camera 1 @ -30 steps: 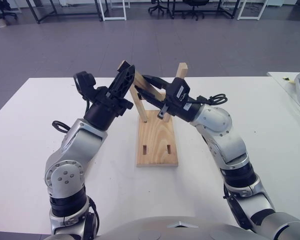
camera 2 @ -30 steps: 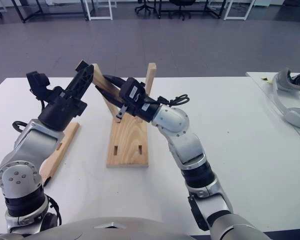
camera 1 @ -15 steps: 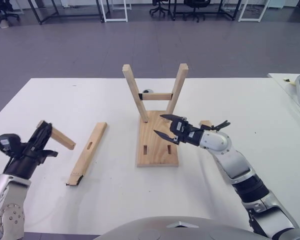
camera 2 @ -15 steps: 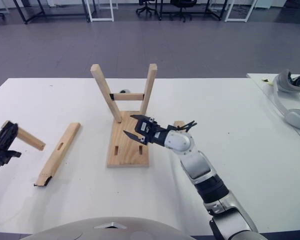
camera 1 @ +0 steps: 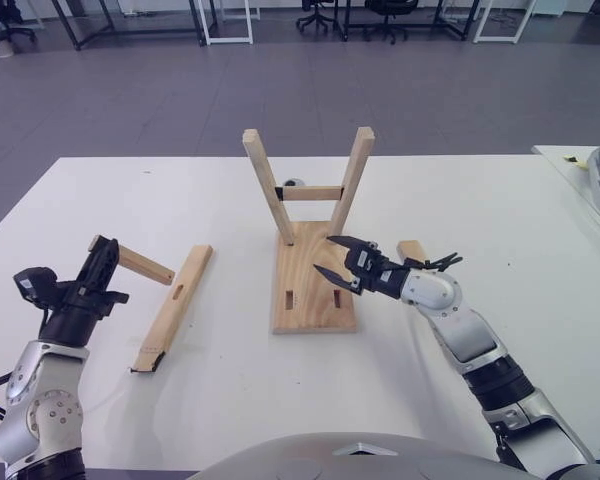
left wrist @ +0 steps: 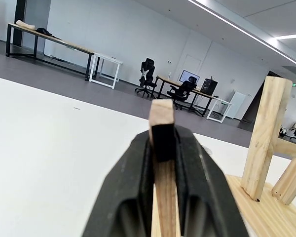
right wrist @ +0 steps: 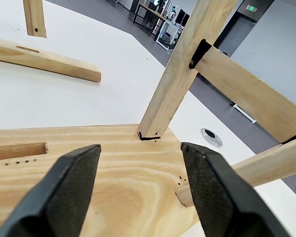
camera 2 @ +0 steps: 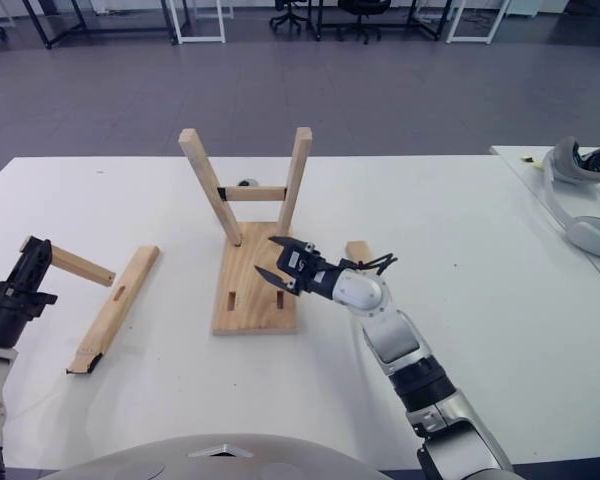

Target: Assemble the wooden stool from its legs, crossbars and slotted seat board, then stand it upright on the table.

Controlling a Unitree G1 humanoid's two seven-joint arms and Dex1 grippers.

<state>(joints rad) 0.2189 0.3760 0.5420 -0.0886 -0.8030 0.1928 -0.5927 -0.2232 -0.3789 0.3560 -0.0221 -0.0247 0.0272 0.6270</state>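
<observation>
2 splayed legs [camera 1: 268,187], 1 crossbar [camera 1: 313,193] on slotted seat board [camera 1: 302,272]

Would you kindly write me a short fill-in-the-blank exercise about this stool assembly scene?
1. The right gripper, hovering over the seat board, is ____.
2. ____ legs stand in the seat board's slots, joined by a crossbar.
3. The left gripper is ____ on a wooden piece.
Missing words: open; two; shut.
</observation>
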